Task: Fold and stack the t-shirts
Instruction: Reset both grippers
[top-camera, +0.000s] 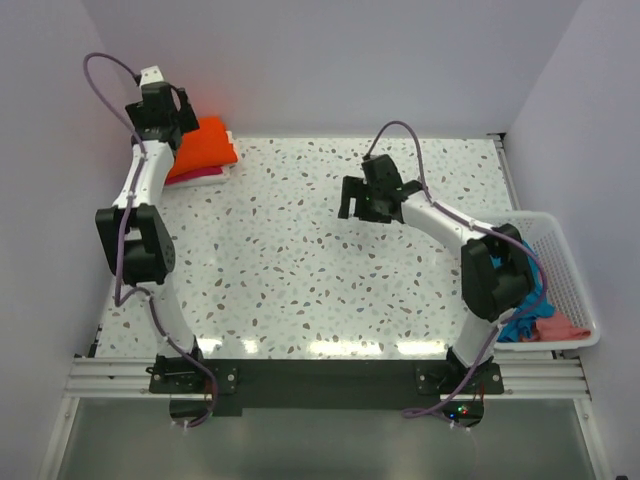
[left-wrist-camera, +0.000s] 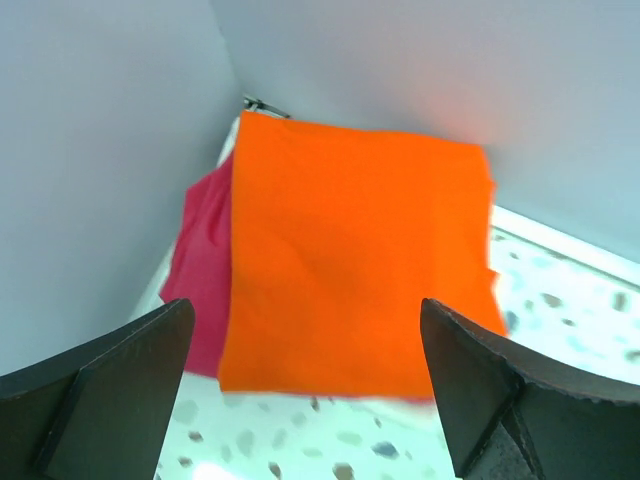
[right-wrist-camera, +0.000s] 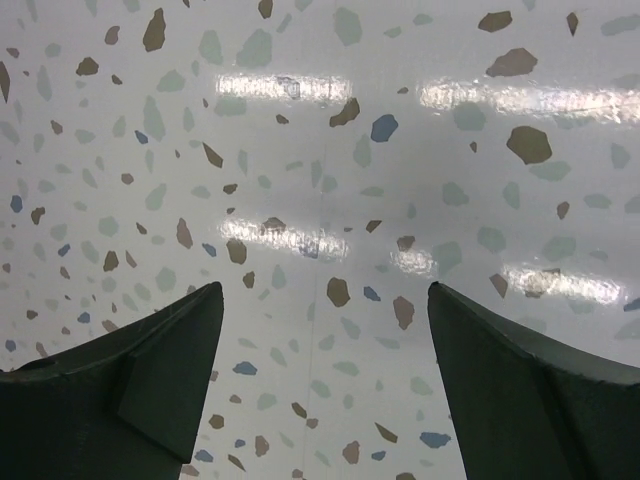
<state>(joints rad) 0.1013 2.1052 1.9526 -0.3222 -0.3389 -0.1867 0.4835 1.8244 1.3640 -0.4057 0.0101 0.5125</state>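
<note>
A folded bright orange t-shirt (top-camera: 205, 145) lies on top of a folded magenta-pink t-shirt (top-camera: 200, 174) in the table's far left corner. In the left wrist view the orange t-shirt (left-wrist-camera: 350, 250) fills the middle, with the magenta-pink one (left-wrist-camera: 205, 270) showing at its left. My left gripper (top-camera: 160, 100) (left-wrist-camera: 305, 390) is open and empty, raised just above and beside the stack. My right gripper (top-camera: 372, 200) (right-wrist-camera: 325, 370) is open and empty over bare table at centre right. Teal-blue (top-camera: 520, 325) and salmon-pink (top-camera: 562, 329) t-shirts lie crumpled in the basket.
A white slatted basket (top-camera: 560, 260) stands at the table's right edge beside the right arm. The speckled tabletop (top-camera: 300, 260) stretches between the arms. Walls close the left, back and right sides.
</note>
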